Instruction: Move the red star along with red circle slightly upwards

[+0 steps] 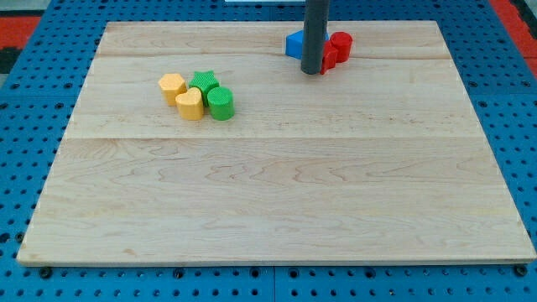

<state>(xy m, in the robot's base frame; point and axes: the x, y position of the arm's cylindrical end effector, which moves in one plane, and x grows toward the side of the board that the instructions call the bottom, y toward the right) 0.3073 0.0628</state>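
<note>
Camera view: one wooden table (277, 193) seen from the bottom edge toward the top edge.
My tip (311, 73): lower end of a dark rod, no jaws to open or close, holding nothing; it sits just left of the red pair, near the table's top edge, right of centre.
Red circle (341, 44): close to the top edge, at the right of its cluster.
Red star (328, 57): mostly hidden behind the rod, touching the circle; which way its points face, and any long axis, cannot be told.
Blue block (294, 44): just left of the rod, shape unclear.
Other blocks: yellow hexagon (172, 85), yellow heart (190, 105), green star (204, 82), green circle (221, 104), grouped toward the left edge.
Step advice: probably push gently toward the top edge, centred under both reds, a short stroke; little table remains above, and the blue block may be dragged along.
</note>
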